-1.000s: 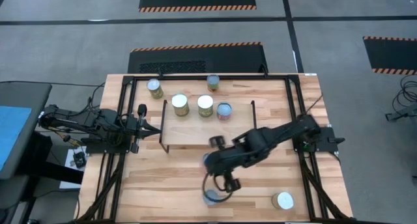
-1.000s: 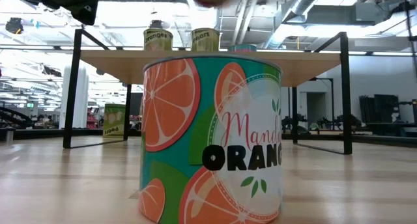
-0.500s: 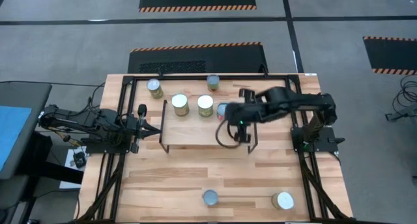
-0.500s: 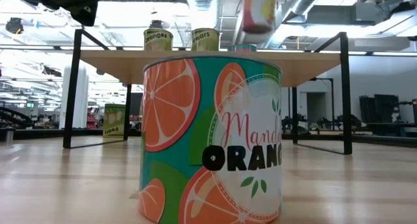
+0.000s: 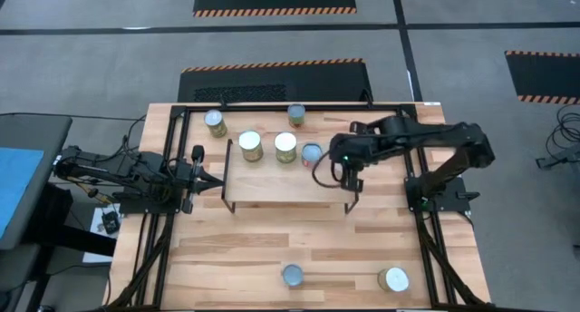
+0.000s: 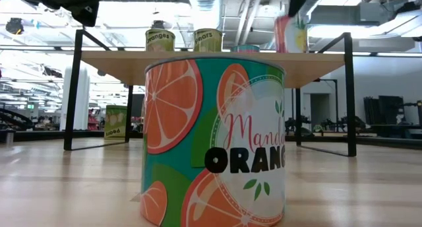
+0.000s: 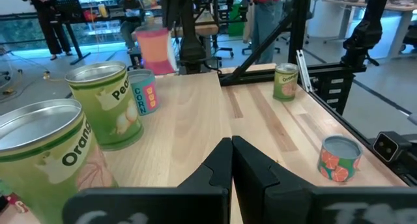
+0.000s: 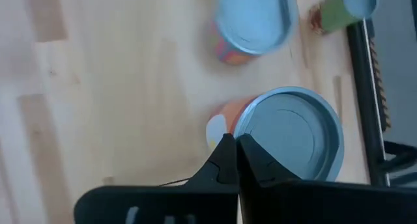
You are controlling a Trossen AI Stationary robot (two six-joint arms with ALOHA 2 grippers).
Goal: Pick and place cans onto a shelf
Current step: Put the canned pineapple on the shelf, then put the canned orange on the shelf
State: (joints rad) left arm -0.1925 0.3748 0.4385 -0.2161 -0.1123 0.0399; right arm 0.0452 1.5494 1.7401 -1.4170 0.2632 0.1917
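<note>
— What can one read on the cans?

— The near can [image 6: 214, 138] says "Mandarin Oranges"; on the shelf [image 6: 212, 58] two read "Oranges" [image 6: 159, 39] and "Pears" [image 6: 207, 39].

— And the grippers?

— The right gripper [image 5: 352, 167], above the shelf, pinches a pink can's [image 6: 291, 34] rim; the left gripper [image 5: 213, 185], beside the shelf, is closed, empty.

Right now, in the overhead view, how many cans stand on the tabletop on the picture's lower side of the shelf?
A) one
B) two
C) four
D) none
B: only the grey-topped can and the white-topped can stand on that stretch of the table, both near its edge and well apart from the shelf.
</note>
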